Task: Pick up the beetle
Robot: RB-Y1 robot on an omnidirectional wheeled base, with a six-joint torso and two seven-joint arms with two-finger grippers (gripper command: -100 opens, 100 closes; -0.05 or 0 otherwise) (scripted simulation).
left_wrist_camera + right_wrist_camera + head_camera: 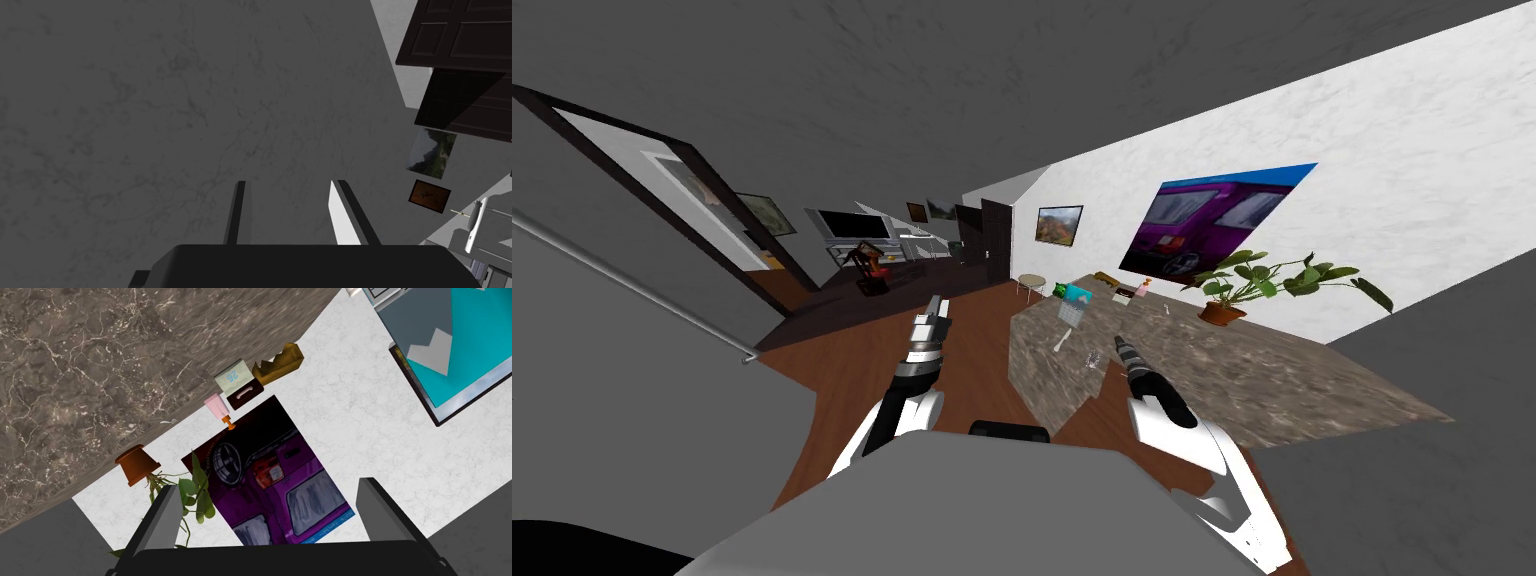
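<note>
Stood at the near left corner of the counter. Held the right gripper over its near edge, jaws wide apart and empty. Held the left gripper above the floor further left, jaws parted less widely, empty. Made out the beetle only as a small pale speck on the counter, just left of the right gripper.
</note>
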